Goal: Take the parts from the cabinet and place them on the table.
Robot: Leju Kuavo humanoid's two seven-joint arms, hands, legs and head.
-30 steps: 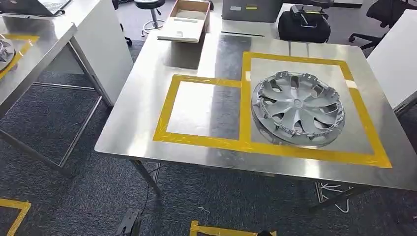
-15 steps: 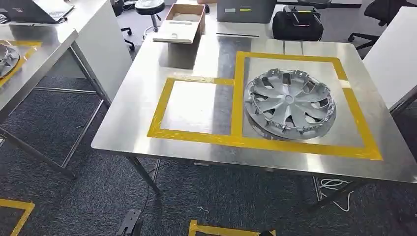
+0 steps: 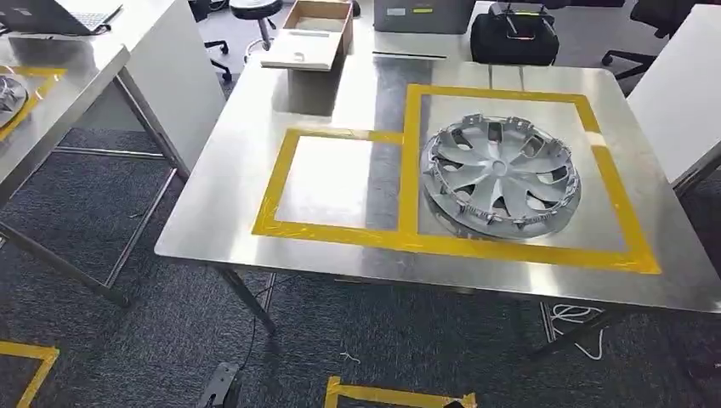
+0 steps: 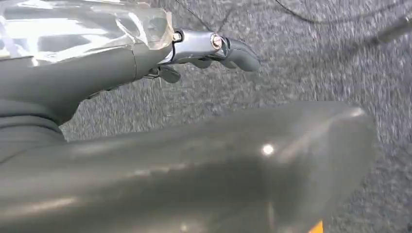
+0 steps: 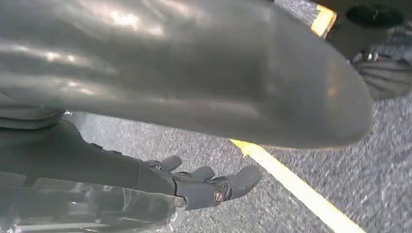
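Note:
A silver wheel cover lies flat on the steel table, inside the larger yellow-taped square on the right. The smaller taped square to its left holds nothing. My left hand hangs over grey carpet with its fingers stretched out and nothing in them. My right hand hangs the same way over carpet, close to a yellow floor stripe, and is also empty.
A cardboard box, a black bag and a grey case stand along the table's far edge. A second steel table at the left carries another wheel cover, and a laptop is on a white desk behind it. A white desk borders the right side.
The whole picture has shifted a little, so the camera moved; the table now sits slightly higher and more to the left in the head view. The wheel cover stays in its square.

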